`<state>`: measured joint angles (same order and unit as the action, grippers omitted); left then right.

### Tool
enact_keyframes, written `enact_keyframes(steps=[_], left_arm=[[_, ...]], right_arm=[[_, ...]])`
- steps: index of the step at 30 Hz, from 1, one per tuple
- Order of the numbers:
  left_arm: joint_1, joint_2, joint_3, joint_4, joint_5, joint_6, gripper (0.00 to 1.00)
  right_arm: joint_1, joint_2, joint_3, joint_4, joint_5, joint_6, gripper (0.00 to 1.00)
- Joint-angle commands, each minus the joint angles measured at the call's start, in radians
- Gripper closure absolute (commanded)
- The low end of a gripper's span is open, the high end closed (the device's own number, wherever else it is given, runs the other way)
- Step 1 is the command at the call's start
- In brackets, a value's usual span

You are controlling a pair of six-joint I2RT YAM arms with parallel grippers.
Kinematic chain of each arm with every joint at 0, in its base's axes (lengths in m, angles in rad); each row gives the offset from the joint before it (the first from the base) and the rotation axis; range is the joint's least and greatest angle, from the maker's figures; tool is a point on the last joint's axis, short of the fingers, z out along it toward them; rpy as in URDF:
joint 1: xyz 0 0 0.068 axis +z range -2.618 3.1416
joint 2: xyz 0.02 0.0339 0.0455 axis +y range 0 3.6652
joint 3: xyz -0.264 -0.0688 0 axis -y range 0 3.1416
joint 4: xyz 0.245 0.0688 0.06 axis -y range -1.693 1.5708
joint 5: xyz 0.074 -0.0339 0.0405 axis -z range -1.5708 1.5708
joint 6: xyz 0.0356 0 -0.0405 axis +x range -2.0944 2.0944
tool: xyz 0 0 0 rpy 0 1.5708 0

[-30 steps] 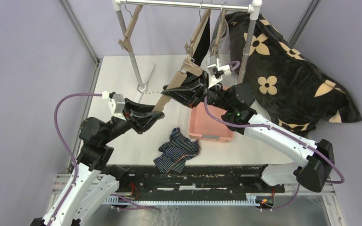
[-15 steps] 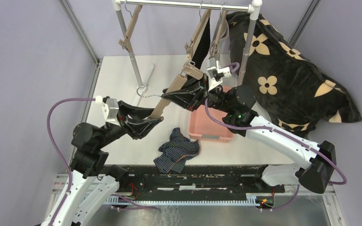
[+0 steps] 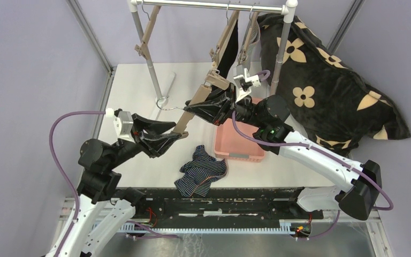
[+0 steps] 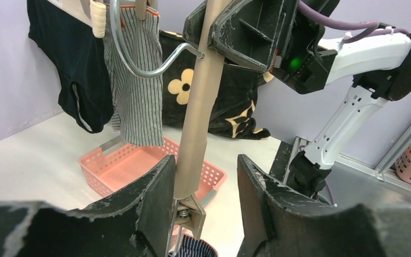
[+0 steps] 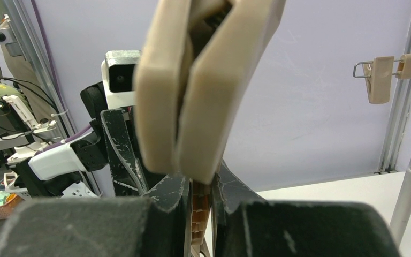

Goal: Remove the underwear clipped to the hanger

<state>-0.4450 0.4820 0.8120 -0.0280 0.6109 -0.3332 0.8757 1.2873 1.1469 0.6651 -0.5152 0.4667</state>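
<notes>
My right gripper point(image 3: 210, 106) is shut on a beige clip hanger point(image 3: 192, 107) and holds it slanted above the table; in the right wrist view the jaws point(image 5: 199, 199) pinch its bar under a beige clip point(image 5: 203, 80). My left gripper point(image 3: 177, 134) is open around the hanger's lower end; the bar point(image 4: 198, 107) stands between the fingers point(image 4: 158, 198), against the left one, with a clip point(image 4: 191, 214) below. The navy striped underwear point(image 3: 202, 170) lies loose on the table. The black pair point(image 4: 80, 64) and the grey-striped pair point(image 4: 136, 80) hang clipped on the rack.
A pink basket point(image 3: 239, 144) sits on the table under the right arm. The rack point(image 3: 208, 5) stands at the back with an empty beige hanger point(image 3: 147, 33) at its left. A big black flower-print cushion point(image 3: 326, 85) lies at the right.
My left arm has drawn back to the left while its open fingers stay around the hanger's lower end. The right gripper and hanger stayed in place.
</notes>
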Motion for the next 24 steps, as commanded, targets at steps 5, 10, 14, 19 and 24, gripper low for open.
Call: enact_keyframes(steps=[5,10,14,19,24], left_arm=[[-0.003,0.081,0.03,0.044,0.066,0.054,0.48],[-0.003,0.101,0.027,0.059,0.08,0.054,0.5],[-0.002,0.109,0.022,0.09,0.095,0.036,0.55],[-0.003,0.136,0.025,0.122,0.126,0.019,0.71],[-0.002,0.165,0.022,0.141,0.175,-0.009,0.97]], right_arm=[[0.0,0.0,0.028,0.053,-0.009,0.013,0.99],[0.006,0.002,0.036,0.052,-0.017,0.015,0.99],[0.012,0.003,0.038,0.048,-0.024,0.015,0.99],[0.018,0.009,0.04,0.049,-0.025,0.016,0.99],[0.022,0.009,0.037,0.044,-0.015,0.006,0.99]])
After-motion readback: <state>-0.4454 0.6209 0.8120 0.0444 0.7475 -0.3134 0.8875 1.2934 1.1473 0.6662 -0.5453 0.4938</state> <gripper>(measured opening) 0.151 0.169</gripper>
